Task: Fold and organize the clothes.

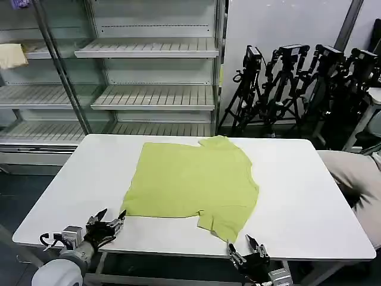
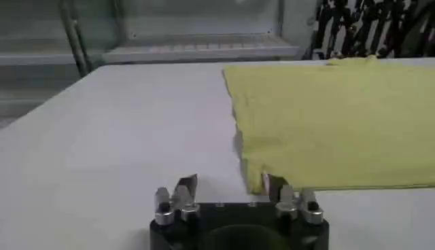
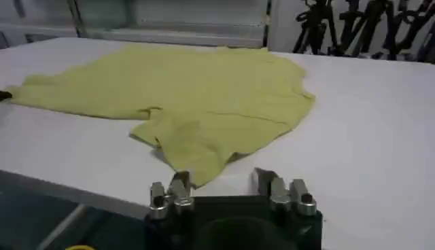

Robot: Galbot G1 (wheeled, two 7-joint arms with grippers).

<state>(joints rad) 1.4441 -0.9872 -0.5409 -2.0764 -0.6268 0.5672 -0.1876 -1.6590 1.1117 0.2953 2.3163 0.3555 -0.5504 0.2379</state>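
Shelving (image 1: 152, 95) stands far left behind the table (image 1: 309, 196), with a pale cloth (image 1: 12, 55) on one shelf at the far left edge.

My left gripper (image 1: 111, 219) sits over the table's near left edge, fingers spread, pointing toward the near left corner of the shirt (image 1: 190, 182). In my left wrist view the gripper (image 2: 230, 183) is low over the white top, and one fingertip (image 2: 272, 183) is right at the shirt's (image 2: 333, 122) near corner; I cannot tell whether it touches the cloth.

The shirt lies flat in the middle of the table, lime and plain, partly folded: its body makes a rough rectangle, with one short sleeve sticking out toward the near edge at its right and a small bump of cloth at its far right corner.

My right gripper (image 1: 243, 243) hangs at the near edge just right of that sleeve, fingers spread, holding nothing. From my right wrist the gripper (image 3: 221, 182) is just near of the sleeve's tip, and the shirt (image 3: 204, 95) spreads away beyond it.

Tripods (image 1: 297, 83) stand far right behind the table, and a person in beige clothing is off its right side.
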